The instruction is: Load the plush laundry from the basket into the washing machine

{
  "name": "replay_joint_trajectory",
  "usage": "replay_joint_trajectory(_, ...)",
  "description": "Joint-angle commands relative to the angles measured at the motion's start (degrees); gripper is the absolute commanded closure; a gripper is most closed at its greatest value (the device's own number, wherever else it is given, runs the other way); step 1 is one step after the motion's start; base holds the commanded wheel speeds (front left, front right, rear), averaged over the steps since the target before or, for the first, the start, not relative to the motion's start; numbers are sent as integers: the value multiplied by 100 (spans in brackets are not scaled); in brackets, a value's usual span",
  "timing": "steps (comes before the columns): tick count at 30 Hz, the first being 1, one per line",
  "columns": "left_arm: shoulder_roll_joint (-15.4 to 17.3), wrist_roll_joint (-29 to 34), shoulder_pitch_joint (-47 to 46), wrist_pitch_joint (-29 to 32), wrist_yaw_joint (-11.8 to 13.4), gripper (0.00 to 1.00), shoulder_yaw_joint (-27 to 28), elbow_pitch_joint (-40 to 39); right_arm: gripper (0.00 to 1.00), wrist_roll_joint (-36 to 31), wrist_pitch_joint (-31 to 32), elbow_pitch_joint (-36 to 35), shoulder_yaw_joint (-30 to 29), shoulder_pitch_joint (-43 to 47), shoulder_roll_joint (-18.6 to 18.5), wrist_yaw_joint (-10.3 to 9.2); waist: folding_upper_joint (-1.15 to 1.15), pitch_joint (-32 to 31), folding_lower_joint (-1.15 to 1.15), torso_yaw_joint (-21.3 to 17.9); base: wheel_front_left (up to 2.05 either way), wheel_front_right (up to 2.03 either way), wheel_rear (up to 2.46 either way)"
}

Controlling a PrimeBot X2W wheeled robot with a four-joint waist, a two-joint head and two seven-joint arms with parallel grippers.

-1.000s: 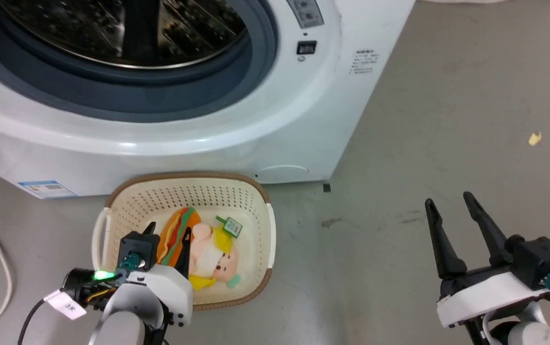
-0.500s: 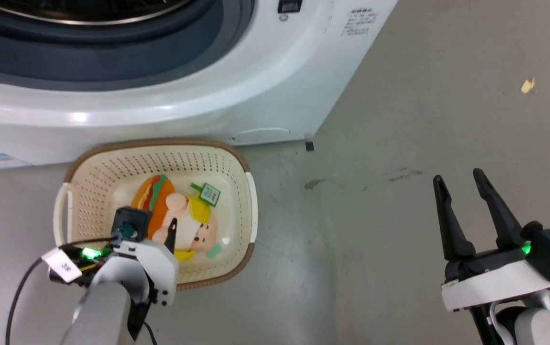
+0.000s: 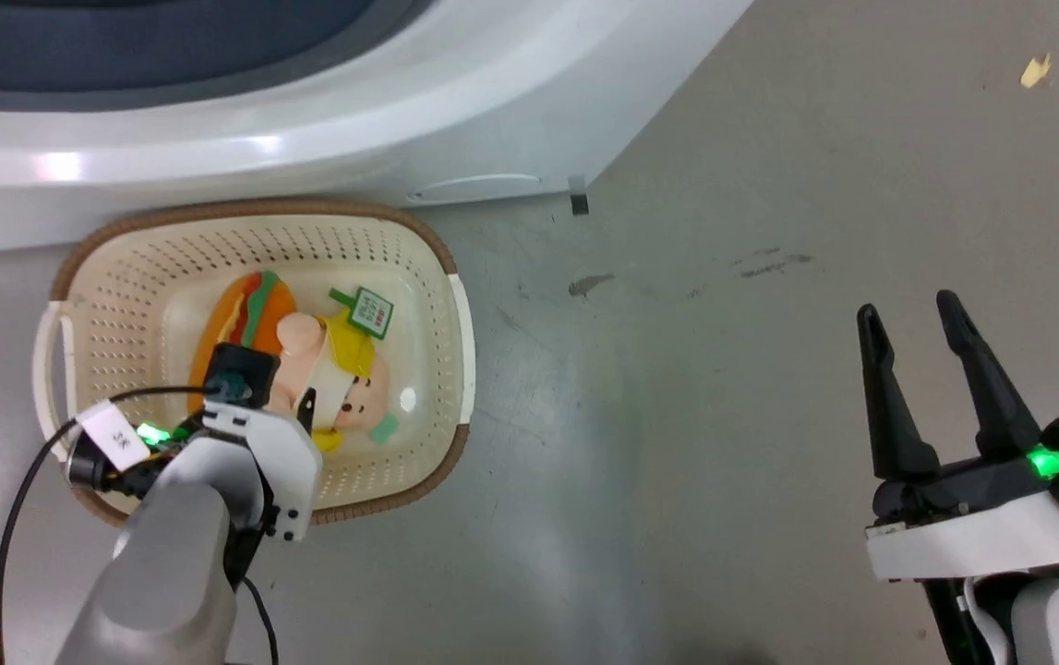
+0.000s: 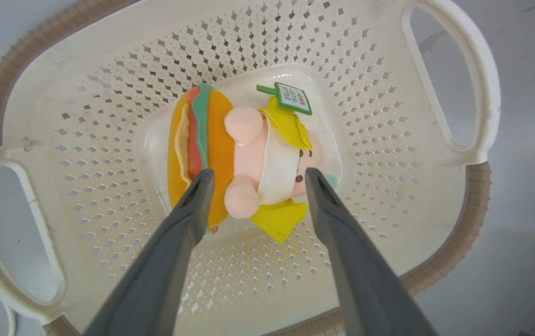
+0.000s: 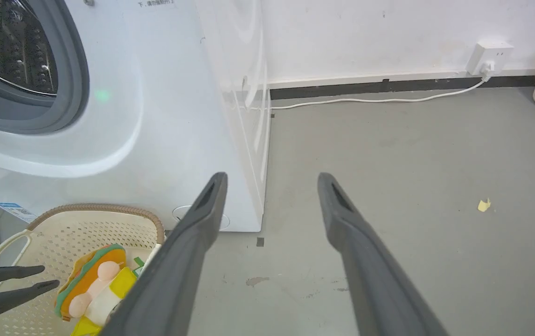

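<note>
Grey floor (image 3: 677, 416), washer (image 3: 307, 157) at back. Basket (image 3: 123, 277) sits on the floor against the washer front. Toy (image 4: 230, 144) lies on the basket bottom, directly under the left tool (image 4: 259, 171), which is spread wide with its fingers (image 4: 178, 233) either side of the toy; contact unclear. Right tool (image 3: 906, 303) is wide, empty, well apart from the basket, over bare floor.
</note>
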Motion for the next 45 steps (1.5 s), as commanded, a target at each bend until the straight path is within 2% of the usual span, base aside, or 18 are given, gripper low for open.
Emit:
replay_joint_trajectory(1,74,-24,-190,37,-35,0,-63,144,0,69,-53,-72,-26,-134,1,-3,0,129,0,-30,0,0,0)
replay_joint_trajectory(19,380,8,-1572,146,25,0,-563,1421,0,284,-269,-349,-29,-230,1,-4,0,1147,0,-190,0,0,0)
replay_joint_trajectory(27,625,50,-2030,-112,308,0,-785,1904,0,398,-364,-469,50,-255,2,-5,0,1586,0,-285,0,0,0)
replay_joint_trajectory(33,652,-8,-2375,-202,303,0,-932,2285,0,480,-436,-529,71,-327,2,-5,0,1909,0,-341,0,0,0)
replay_joint_trajectory(35,666,-31,-2474,-208,212,100,-995,2420,0,509,-460,-539,80,-370,2,-5,0,2008,0,-372,0,0,0)
replay_joint_trajectory(45,829,-302,-2834,-364,204,100,-1087,3075,0,727,-580,-482,166,-663,2,-5,0,2228,0,-615,0,0,0)
